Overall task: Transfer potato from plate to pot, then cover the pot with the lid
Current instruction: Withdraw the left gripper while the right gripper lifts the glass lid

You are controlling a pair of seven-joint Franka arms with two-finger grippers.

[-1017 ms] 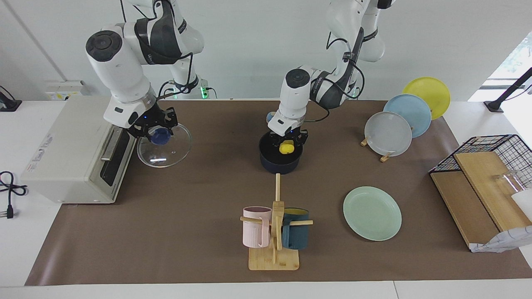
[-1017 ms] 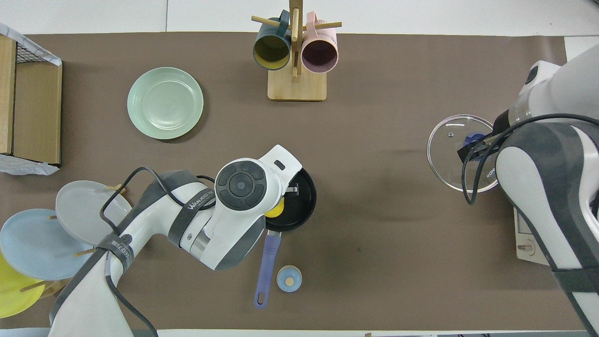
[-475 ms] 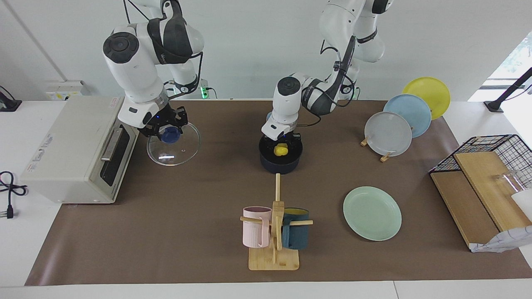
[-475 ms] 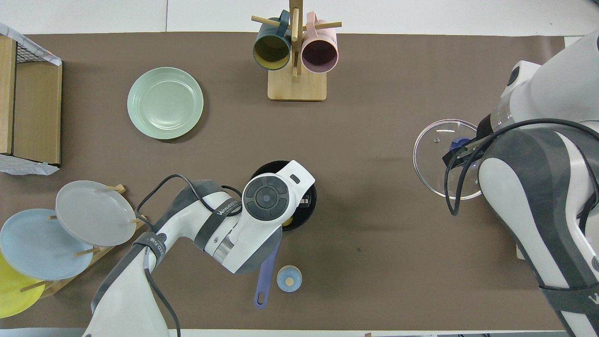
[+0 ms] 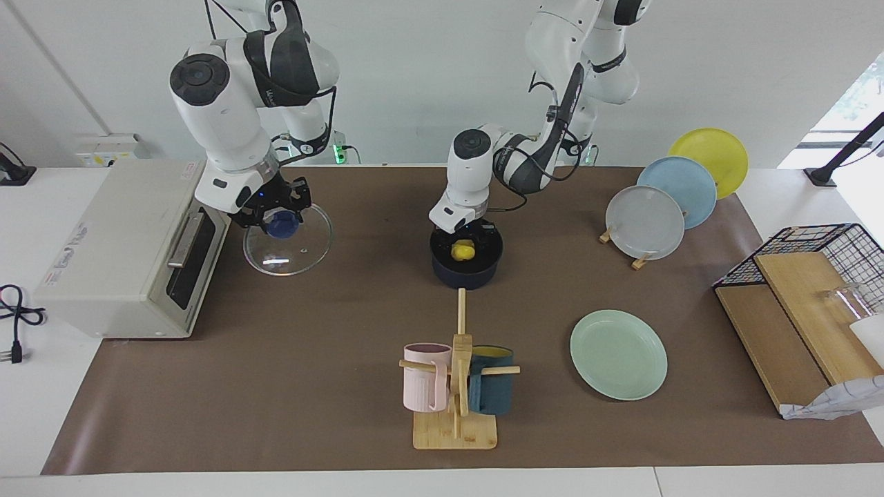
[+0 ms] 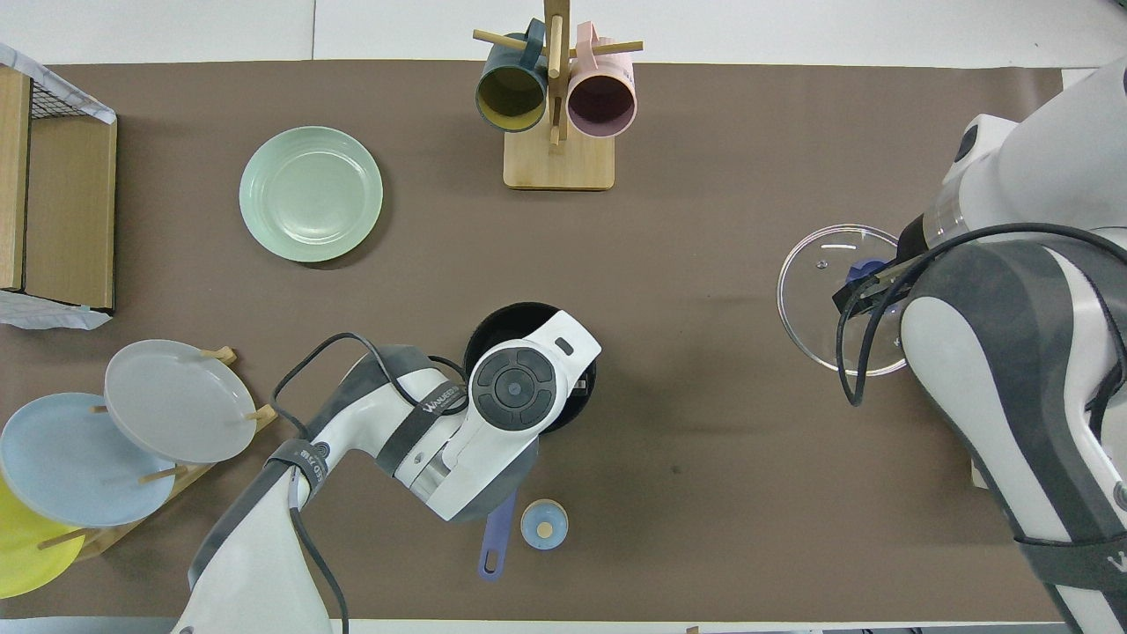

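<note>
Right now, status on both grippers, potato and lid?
Small yellow potato in dark navy pot; left gripper's fingers inside it. Right gripper shut on clear glass lid beside toaster oven. Pot uncovered.

Potato point(image 5: 463, 250) released from left gripper point(image 5: 476, 232), now lying inside pot point(image 5: 466, 266). Left gripper lowered into pot. Right gripper point(image 5: 277, 215), clamped on lid point(image 5: 287, 239) knob, carried lid toward pot.

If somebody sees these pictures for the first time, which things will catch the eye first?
Probably the bright yellow potato lying in the dark pot at mid-table, with the left gripper's fingers down inside the pot. Next, the clear glass lid, held up at its blue knob by the right gripper beside the white oven.
</note>
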